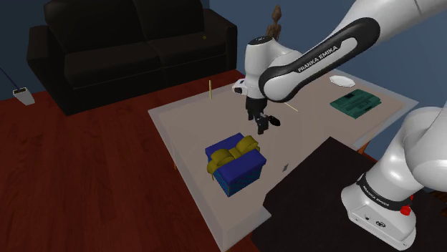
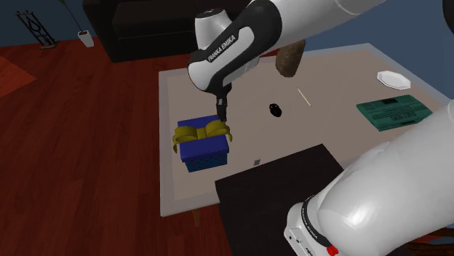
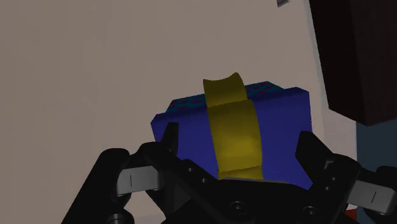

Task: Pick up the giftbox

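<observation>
The black sofa (image 1: 129, 43) stands at the far left of the shoulder view, and in front of it lies the pale table (image 1: 186, 118). The white arm (image 1: 315, 61) extends from the dark stand (image 1: 315, 182) over the table's middle. The giftbox (image 1: 236, 168), blue with a yellow ribbon (image 1: 231, 152), sits on the table towards its near left edge. The gripper (image 1: 262, 123) hangs above the box's far right side, clear of it. Its fingers (image 3: 170, 137) are spread and clasp nothing. In the wrist view the box lies ahead of and below them, centred, with the ribbon band running straight away from the gripper. The grasp probably calls for a descent towards the near left.
</observation>
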